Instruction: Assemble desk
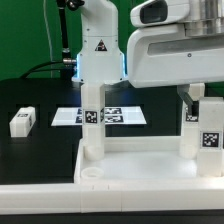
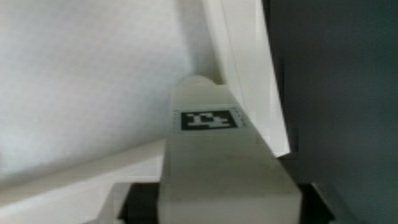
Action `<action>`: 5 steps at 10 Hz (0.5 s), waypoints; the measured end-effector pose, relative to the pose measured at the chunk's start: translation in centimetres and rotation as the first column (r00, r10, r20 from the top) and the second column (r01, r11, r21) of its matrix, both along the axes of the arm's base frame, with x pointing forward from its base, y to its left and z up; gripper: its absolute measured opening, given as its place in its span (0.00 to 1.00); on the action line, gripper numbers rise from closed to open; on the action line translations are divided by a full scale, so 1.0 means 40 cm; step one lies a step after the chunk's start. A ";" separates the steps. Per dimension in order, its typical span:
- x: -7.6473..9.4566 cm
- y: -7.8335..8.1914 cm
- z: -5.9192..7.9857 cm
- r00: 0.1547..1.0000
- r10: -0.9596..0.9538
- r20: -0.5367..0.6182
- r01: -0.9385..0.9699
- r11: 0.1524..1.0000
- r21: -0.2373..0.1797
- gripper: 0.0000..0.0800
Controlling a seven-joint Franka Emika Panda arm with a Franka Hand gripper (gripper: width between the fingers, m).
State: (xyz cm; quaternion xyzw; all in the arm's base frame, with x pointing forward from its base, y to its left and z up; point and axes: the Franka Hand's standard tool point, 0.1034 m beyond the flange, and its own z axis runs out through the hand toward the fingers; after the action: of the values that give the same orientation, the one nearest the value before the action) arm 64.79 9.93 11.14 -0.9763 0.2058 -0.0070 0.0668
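Looking straight down a blocky white leg [image 2: 217, 150] with a small black-and-white tag [image 2: 212, 120] near its far end. Rimmed white tabletop [image 2: 89, 80] right behind it, dark table [image 2: 338, 80] alongside. Tool fingers [image 2: 143, 203] hugging the leg's sides.

Green backdrop [image 1: 25, 30] fills rear of scene, flat and evenly lit. Black tabletop [image 1: 40, 95] below it, matte, no glare. Dark cable [image 1: 52, 62] runs along backdrop base near exterior view's left. Marker board [image 1: 70, 116] lies flat mid-table. Lighting soft, diffuse; shadows faint.
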 end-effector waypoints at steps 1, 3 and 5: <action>0.000 0.003 0.000 0.987 -0.162 -0.020 0.162 0.987 0.003 0.37; 0.001 0.000 0.002 0.852 -0.519 -0.071 0.521 0.854 0.014 0.37; 0.000 0.000 0.002 0.632 -0.758 -0.158 0.772 0.635 0.043 0.37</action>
State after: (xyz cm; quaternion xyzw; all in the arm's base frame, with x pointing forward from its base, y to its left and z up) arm 64.77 9.94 11.22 -0.7901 0.6042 0.0374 0.0965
